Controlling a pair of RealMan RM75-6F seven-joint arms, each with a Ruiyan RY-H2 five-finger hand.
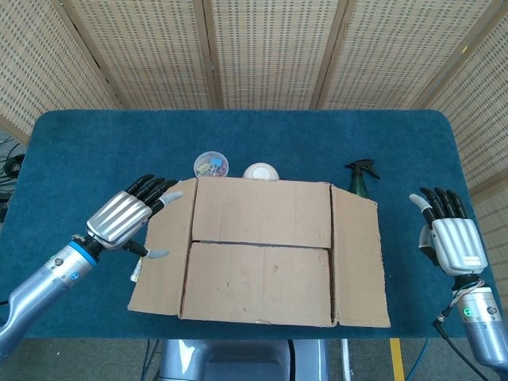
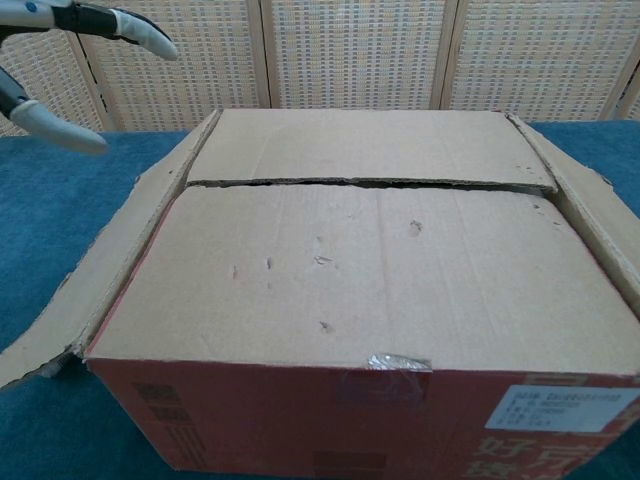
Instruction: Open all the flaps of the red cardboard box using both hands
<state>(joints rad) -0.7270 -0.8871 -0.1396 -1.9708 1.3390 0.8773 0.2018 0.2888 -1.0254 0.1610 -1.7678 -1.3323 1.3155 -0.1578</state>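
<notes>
Both views were bright and evenly lit, with soft shadows, no glare, and sharp focus throughout.

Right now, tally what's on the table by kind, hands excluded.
Cardboard box: 1
Clear round container of small colourful items: 1
White round object: 1
Dark spray bottle: 1
Can partly under the left flap: 1
Total: 5
</notes>
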